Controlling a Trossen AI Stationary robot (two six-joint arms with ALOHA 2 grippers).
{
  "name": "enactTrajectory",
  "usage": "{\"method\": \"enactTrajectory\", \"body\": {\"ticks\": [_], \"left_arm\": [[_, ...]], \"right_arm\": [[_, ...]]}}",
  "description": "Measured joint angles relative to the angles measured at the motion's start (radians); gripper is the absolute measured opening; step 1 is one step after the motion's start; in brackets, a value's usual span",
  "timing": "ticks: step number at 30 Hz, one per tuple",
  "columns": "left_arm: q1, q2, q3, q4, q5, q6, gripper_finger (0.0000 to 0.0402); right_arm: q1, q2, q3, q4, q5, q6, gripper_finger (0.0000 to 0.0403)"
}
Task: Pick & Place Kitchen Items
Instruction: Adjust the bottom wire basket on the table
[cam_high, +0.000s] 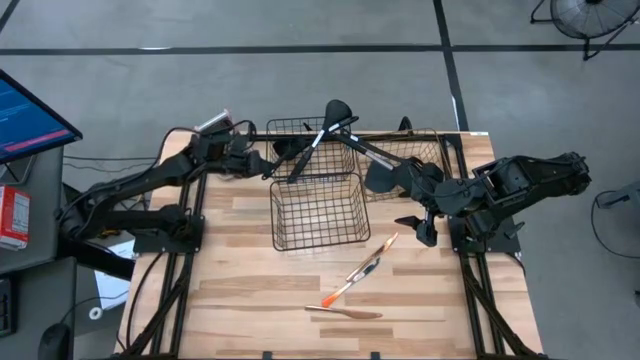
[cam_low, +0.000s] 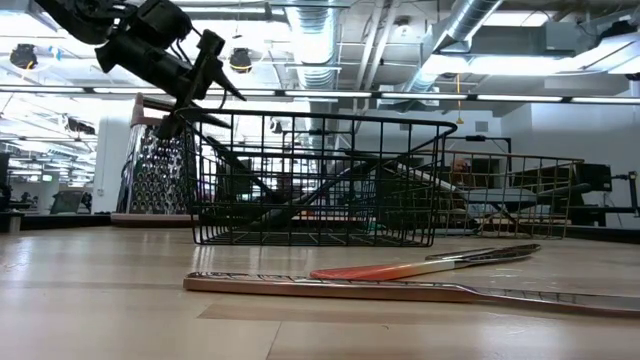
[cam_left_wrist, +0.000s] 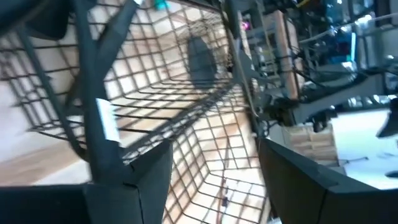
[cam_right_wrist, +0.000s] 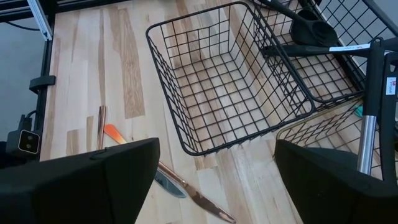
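Observation:
Several black long-handled utensils lean in the far black wire basket, and their handles stick out over its rim. My left gripper is open at that basket's left wall and also shows in the low view. In the left wrist view a black handle with a white label runs close by one finger. Three thin copper and orange-handled pieces lie flat on the table. My right gripper is open and empty above the table, to the right of the near basket. My left gripper has the black labelled handle running past one finger. I cannot tell whether they touch. The other finger stands well apart from it.
An empty black wire basket stands mid-table. A third wire basket at the far right holds more black utensils. A metal box grater stands at the far left. The near half of the table holds only the copper pieces.

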Motion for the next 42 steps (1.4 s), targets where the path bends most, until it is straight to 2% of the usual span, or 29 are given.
{"method": "enactTrajectory", "body": {"ticks": [12,20,31,42], "left_arm": [[-0.032,-0.123,0.000,0.013,0.010,-0.007,0.0218],[-0.117,-0.203,0.000,0.013,0.010,-0.042,0.0218],[-0.389,-0.224,0.000,0.099,0.001,-0.054,0.0218],[-0.712,-0.224,0.000,0.174,-0.121,-0.044,0.0218]], "right_arm": [[0.000,0.000,0.000,0.000,0.000,-0.004,0.0317],[0.000,0.000,0.000,0.000,0.000,-0.004,0.0317],[0.000,0.000,0.000,-0.001,0.000,-0.006,0.0317],[0.000,0.000,0.000,-0.001,0.000,-0.006,0.0317]]}}
